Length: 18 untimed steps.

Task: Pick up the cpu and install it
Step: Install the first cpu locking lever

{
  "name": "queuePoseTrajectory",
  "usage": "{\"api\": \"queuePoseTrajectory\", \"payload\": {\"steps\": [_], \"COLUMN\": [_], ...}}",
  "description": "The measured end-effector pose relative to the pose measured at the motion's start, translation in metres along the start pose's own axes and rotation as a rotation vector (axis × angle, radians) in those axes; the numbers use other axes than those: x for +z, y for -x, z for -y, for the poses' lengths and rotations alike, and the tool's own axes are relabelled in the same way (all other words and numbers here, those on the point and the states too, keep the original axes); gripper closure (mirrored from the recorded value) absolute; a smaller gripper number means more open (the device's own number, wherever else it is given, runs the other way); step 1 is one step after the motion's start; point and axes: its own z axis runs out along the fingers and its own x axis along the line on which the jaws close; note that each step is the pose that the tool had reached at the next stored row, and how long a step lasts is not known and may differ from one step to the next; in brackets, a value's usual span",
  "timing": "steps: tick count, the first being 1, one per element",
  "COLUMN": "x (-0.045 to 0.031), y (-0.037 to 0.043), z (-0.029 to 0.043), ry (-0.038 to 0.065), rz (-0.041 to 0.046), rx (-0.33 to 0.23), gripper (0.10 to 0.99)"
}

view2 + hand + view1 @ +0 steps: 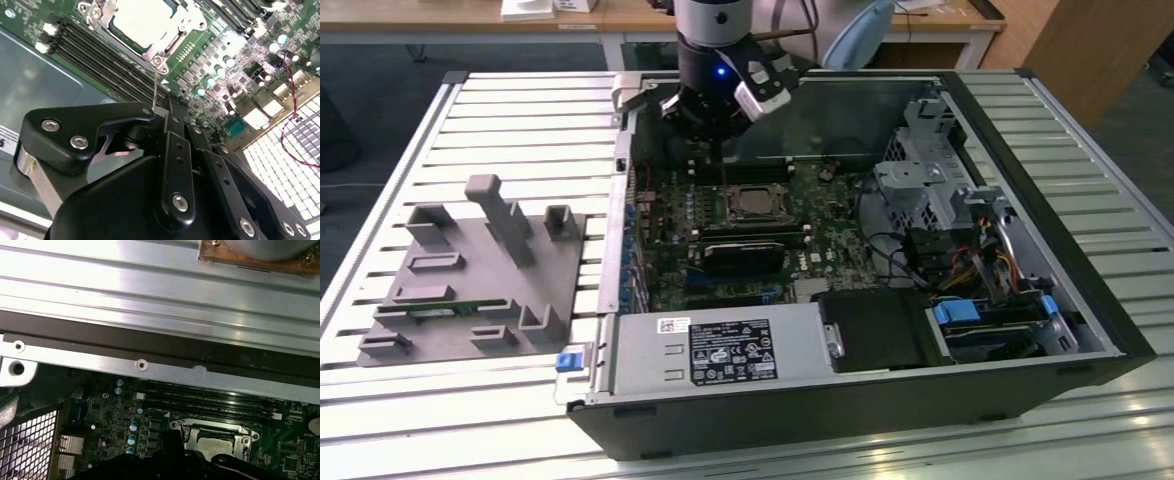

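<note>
Over the open computer case (1067,260), the gripper (707,125) hovers above the motherboard (827,215); its fingers are closed. Cpu (750,202) looks already seated in its socket, so mostly done

In the second wrist view the closed fingertips show past the gripper (165,107) body, and the picture's edge cuts off the cpu (142,22). In the first wrist view the dark gripper housing (170,465) covers part of the socket frame (215,437).
</note>
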Motion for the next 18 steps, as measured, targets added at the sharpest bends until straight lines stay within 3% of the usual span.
{"api": "queuePoseTrajectory", "payload": {"steps": [11, 16, 18], "x": [0.0006, 0.0014, 0.0019], "y": [0.0211, 0.0222, 0.0223], "z": [0.0026, 0.0028, 0.0029], "ry": [0.000, 0.001, 0.008], "rz": [0.0001, 0.0003, 0.0017], "rx": [0.002, 0.003, 0.013], "gripper": [0.980, 0.980, 0.980]}}
